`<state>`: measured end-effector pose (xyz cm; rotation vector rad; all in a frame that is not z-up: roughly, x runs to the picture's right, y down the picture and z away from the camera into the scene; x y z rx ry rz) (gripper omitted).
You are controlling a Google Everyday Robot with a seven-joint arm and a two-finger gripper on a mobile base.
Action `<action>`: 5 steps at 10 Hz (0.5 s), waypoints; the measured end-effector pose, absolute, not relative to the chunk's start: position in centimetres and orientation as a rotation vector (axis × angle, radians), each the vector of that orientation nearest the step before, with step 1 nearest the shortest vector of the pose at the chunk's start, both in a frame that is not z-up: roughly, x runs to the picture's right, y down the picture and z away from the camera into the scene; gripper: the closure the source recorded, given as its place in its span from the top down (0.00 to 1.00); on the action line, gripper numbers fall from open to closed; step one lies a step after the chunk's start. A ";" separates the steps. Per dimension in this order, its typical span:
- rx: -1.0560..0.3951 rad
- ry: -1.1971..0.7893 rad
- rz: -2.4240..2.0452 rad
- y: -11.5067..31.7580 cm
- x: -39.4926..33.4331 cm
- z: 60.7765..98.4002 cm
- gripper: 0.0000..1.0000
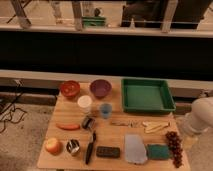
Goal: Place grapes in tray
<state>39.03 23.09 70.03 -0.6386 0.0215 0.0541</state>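
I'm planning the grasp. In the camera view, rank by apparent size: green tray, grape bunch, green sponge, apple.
1. Green rectangular plastic tray
2. dark red-purple grape bunch and flat green sponge, too alike to rank
3. round red-yellow apple
The gripper hangs beside the right edge of the wooden table.

Counter (112,135): pale wood, matt. Tray (147,95): green plastic, smooth, slight sheen. Two bowls left of tray, red bowl (70,89) and purple bowl (100,88): smooth plastic look, the red one glossier. Grapes (174,147), in front of tray: dark skins, dull. Sponge (159,151): green, rough, matt. Cloth (134,148): grey-blue fabric, soft, matt. Can (73,146): shiny metal. Apple (52,145): smooth skin. Arm (200,117), right of tray: white, smooth matt shell. The gripper is in frame at the arm's lower end.
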 end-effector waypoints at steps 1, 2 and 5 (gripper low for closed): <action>-0.641 0.016 0.057 24.3 39.1 69.7 0.80; -0.646 0.009 0.058 25.6 39.0 69.4 0.80; -0.662 -0.019 0.039 26.9 37.6 69.8 0.80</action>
